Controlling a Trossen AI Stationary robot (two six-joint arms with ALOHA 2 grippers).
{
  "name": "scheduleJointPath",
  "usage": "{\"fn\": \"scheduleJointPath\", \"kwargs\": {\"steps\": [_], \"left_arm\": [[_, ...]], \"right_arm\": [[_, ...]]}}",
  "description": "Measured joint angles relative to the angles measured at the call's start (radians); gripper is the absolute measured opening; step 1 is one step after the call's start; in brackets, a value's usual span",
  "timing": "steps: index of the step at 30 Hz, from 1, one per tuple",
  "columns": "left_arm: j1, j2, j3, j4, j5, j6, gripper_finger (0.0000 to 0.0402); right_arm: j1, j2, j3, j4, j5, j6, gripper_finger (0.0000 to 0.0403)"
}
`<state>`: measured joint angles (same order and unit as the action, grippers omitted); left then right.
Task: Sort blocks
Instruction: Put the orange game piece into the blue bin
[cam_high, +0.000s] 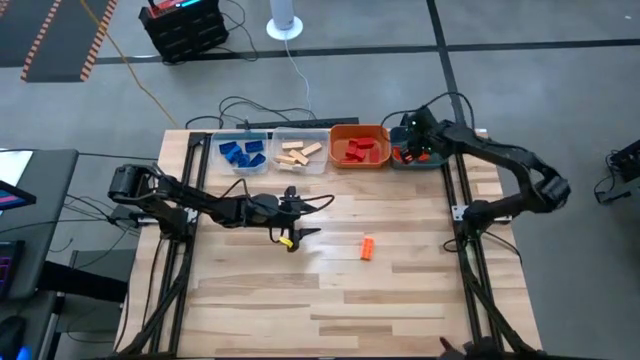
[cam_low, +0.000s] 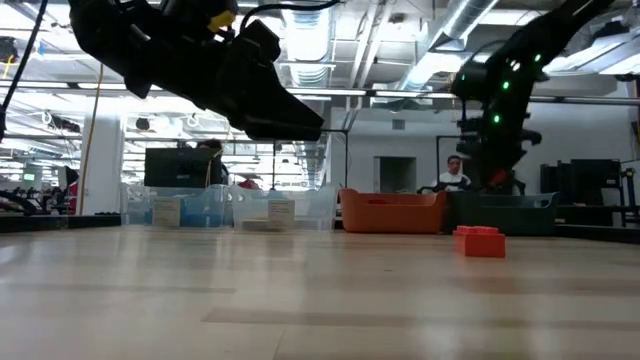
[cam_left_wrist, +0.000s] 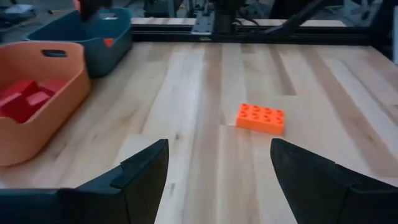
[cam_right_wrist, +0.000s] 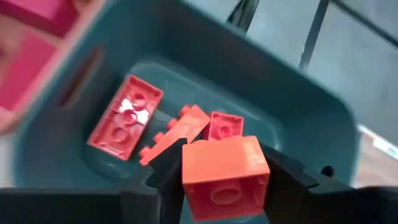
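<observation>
Right gripper (cam_right_wrist: 224, 180) hangs over the teal bin (cam_right_wrist: 298, 106) at the bench's far right corner, fingers opening around an orange block (cam_right_wrist: 225, 174). Left gripper (cam_left_wrist: 217, 174) hovers mid-bench, fingers spread and empty. One orange brick (cam_high: 367, 247) lies near the bench centre.

Low view across the wooden table (cam_low: 300, 300): one orange block (cam_low: 480, 241) lies alone at right; behind it an orange bin (cam_low: 392, 212), a teal bin (cam_low: 500, 213) and clear bins (cam_low: 215, 208); a dark arm (cam_low: 200, 60) overhead at left
</observation>
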<state>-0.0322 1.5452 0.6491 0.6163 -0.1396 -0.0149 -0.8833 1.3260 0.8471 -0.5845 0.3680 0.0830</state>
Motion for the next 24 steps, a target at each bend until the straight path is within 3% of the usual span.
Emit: {"fn": "scheduleJointPath", "kwargs": {"steps": [6, 12, 18, 24], "left_arm": [[0.011, 0.0, 0.0, 0.0, -0.058, 0.021, 0.0274], [0.024, 0.0, 0.0, -0.015, -0.062, 0.048, 0.0274], [0.024, 0.0, 0.0, -0.041, -0.061, 0.075, 0.0274], [0.024, 0.0, 0.0, -0.042, -0.061, 0.082, 0.0274]], "right_arm": [[-0.021, 0.111, 0.013, 0.011, -0.011, -0.076, 0.0235], [0.054, 0.087, 0.086, -0.076, -0.068, -0.183, 0.0251], [0.431, -0.011, 0.106, -0.143, -0.14, -0.394, 0.0244], [0.846, 0.008, 0.105, -0.167, -0.132, -0.543, 0.0243]]}}
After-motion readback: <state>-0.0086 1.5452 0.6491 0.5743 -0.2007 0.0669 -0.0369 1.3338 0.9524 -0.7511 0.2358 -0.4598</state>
